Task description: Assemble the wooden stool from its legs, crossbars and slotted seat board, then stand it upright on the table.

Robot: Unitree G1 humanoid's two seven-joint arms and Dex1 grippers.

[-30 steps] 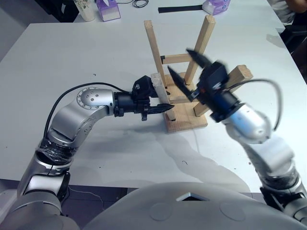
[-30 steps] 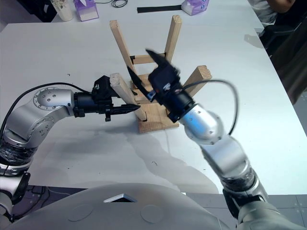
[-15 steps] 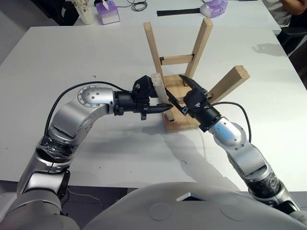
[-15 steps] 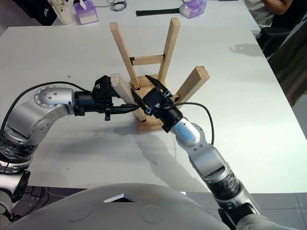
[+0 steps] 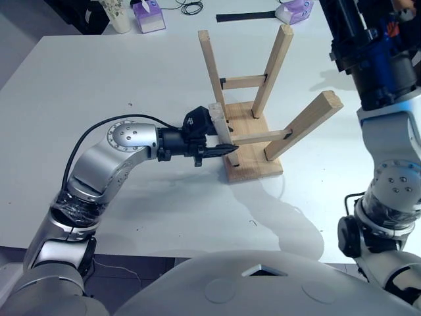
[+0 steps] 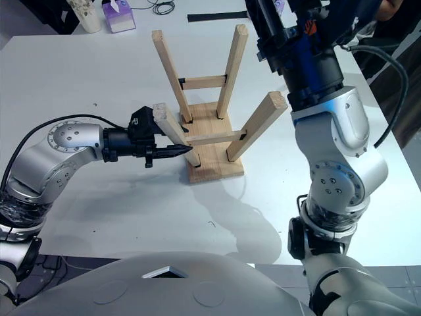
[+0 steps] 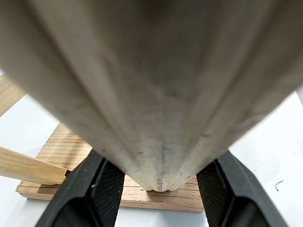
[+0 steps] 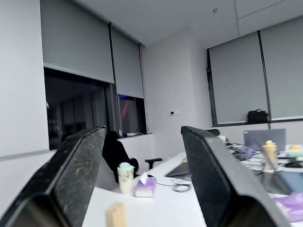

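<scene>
Desk (image 5: pixel 99 72) white and wide, in a room with pale walls and grey blinds (image 8: pixel 78 42) over the windows. At the far edge of the desk, a cup (image 5: pixel 117 13), a purple tissue box (image 5: pixel 148 13) and a black strip (image 5: pixel 243 14).

Near the middle, the wooden stool (image 5: pixel 242 122), upside down. Seat board (image 5: pixel 256 171) flat on the desk, legs sticking up. Far left leg (image 5: pixel 212 66) and far right leg (image 5: pixel 273 69) nearly straight up, leaning a little apart at the top, joined by a short crossbar (image 5: pixel 243 81). Right leg (image 5: pixel 304 124) tipped far out to the right. Another crossbar (image 5: pixel 260 137) running from it across to the near left leg (image 5: pixel 218 122).

Left gripper (image 5: pixel 225 149) clamped on that near left leg, partway up, well above the seat board, coming in from the left side. Right gripper (image 8: pixel 143 137) up high above the desk, well apart from the stool, fingers wide apart and holding nothing.
</scene>
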